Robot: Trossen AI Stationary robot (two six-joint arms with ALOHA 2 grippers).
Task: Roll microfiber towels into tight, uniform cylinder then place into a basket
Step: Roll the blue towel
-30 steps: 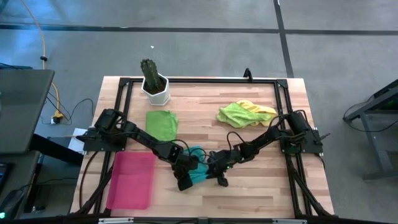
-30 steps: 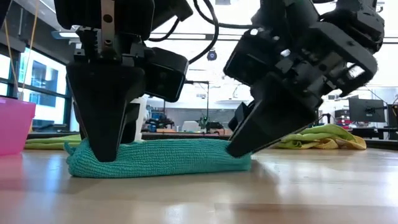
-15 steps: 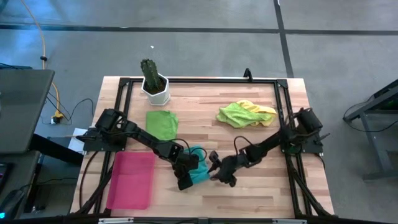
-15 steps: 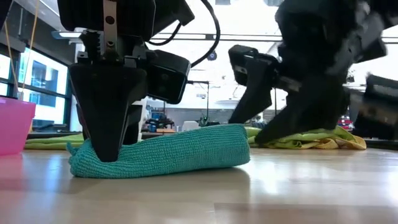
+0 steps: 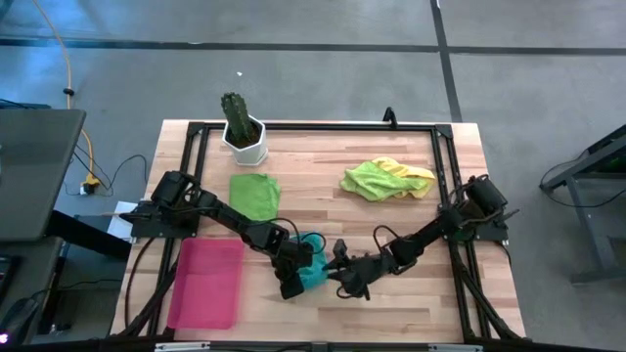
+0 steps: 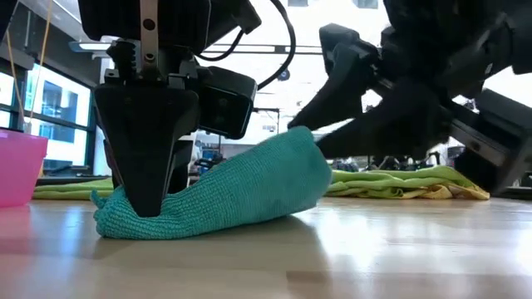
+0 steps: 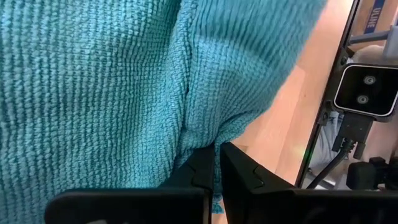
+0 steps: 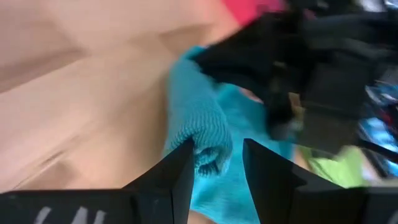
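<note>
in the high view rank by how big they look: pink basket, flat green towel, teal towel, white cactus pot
1. pink basket
2. flat green towel
3. white cactus pot and teal towel: unsure, since the grippers cover much of the teal towel.

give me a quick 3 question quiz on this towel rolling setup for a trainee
1. True or false: the left claw is shut on the teal towel.
2. Which end of the teal towel is off the table? A) the end at the right claw B) the end at the left claw
3. Fill in: the pink tray holds ___ towels.

Key: 1 true. 2 A. 3 no; the green towel and the lime and yellow towels lie on the table.
</note>
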